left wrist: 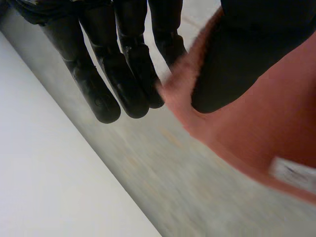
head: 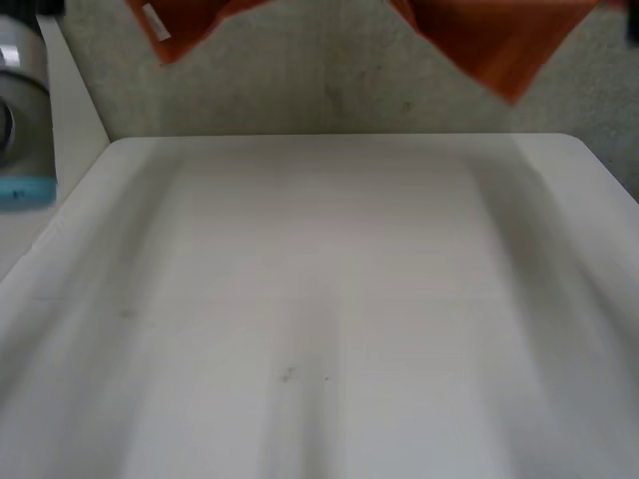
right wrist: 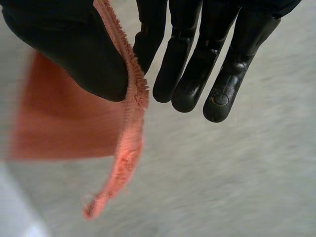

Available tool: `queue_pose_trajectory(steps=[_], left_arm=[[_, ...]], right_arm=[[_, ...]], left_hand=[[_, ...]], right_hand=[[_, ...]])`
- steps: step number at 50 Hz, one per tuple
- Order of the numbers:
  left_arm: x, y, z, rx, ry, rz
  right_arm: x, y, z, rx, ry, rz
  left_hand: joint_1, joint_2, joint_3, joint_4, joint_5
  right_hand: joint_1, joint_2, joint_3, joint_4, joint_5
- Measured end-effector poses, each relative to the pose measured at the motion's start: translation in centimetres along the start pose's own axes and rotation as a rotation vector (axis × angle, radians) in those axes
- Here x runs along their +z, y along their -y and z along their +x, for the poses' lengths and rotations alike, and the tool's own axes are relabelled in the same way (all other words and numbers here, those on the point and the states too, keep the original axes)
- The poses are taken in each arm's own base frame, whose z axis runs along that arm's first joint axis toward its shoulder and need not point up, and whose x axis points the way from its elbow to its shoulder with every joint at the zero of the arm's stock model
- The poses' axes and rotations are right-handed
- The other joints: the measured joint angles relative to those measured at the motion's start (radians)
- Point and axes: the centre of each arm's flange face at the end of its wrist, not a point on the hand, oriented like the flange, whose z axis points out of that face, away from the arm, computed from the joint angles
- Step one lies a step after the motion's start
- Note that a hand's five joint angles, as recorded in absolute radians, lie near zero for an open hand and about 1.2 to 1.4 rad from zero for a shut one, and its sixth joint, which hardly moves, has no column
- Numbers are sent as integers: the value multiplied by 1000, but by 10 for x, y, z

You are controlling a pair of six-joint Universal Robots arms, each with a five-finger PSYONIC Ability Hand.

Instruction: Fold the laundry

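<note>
Head view shows the cloth [head: 494, 40] held up past the tabletop's [head: 319, 299] far edge. Both the left hand [left wrist: 131, 84] and the right hand [right wrist: 190, 84] pinch it.

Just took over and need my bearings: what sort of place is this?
Likely an indoor robot workstation: white table, grey carpet beyond it, orange cloth pinched in the left hand and right hand.
</note>
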Motion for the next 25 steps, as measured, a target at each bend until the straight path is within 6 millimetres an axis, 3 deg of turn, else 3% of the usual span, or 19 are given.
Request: queue_pose_trajectory(steps=[5,6,12,21,25], left_arm=[[-35,-41,16,-31,-77,-161],[-35,-41,16,-31,-77,-161],[-94,-99,44,-67,-175,-368],[-134,-132,60,-63,-230,-486],[-145,-137,61,-59,-245,-518]], right_arm=[[-23,-34,-38,23,158,-108],[-23,-34,-38,23,158,-108],[-52,-92,-93,65,337,-294],[-77,-143,-133,108,446,-465],[-84,-161,-137,172,443,-536]], left_hand=[[0,0,0,0,0],[0,0,0,0,0],[0,0,0,0,0],[0,0,0,0,0],[0,0,0,0,0]], right_hand=[[0,0,0,0,3],[0,0,0,0,3],[0,0,1,0,5],[-2,-4,-1,-3,3],[-146,-212,-209,-217,-169]])
